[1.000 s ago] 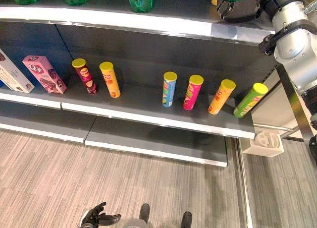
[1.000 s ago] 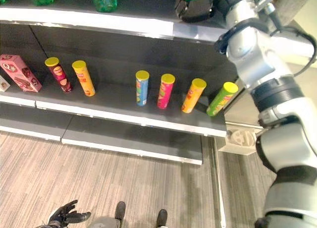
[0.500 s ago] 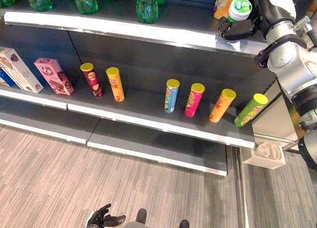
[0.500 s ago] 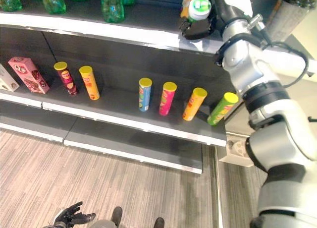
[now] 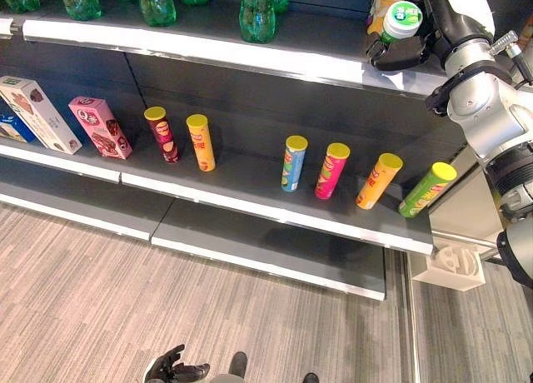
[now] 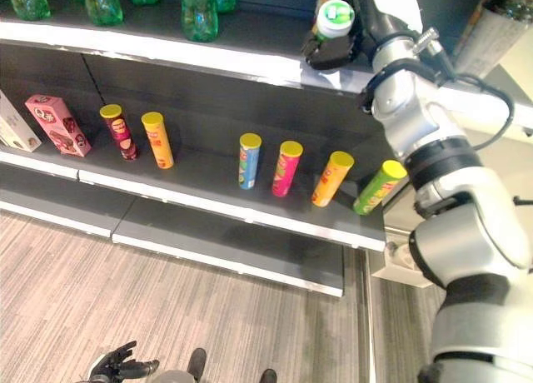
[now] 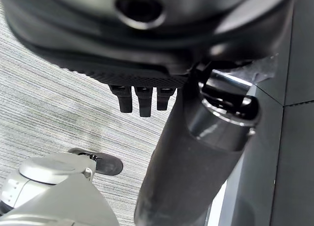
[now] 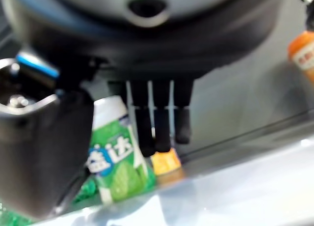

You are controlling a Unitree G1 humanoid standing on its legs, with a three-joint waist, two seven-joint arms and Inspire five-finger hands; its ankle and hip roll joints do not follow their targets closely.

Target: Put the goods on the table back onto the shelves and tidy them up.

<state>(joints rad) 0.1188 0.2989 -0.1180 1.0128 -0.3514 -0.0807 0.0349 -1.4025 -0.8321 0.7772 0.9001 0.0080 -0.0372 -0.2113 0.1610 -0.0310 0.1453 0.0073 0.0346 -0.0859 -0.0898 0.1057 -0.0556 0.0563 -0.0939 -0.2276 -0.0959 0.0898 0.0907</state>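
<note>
Shelf unit (image 5: 250, 58): dark boards with pale front edges, stood on a grey wood-grain floor (image 5: 83, 291).

Green bottles (image 5: 258, 8): a row is stood along the top board of the shelf unit.

Boxes (image 5: 100, 126): one pink and one white are leaned at the left end of the middle board.

Crisp tubes (image 5: 294, 162): six with yellow lids are stood tilted along the middle board, the green one nearest the right end.

Right hand (image 5: 408, 50): raised to the right end of the top board; its fingers (image 8: 157, 132) are curled closed around a green-and-white gum jar (image 8: 115, 152), which is stood on that board beside an orange container (image 5: 385, 4). The jar is held.

Left hand (image 5: 166, 368): hung low over the floor, fingers loosely spread, nothing held.
</note>
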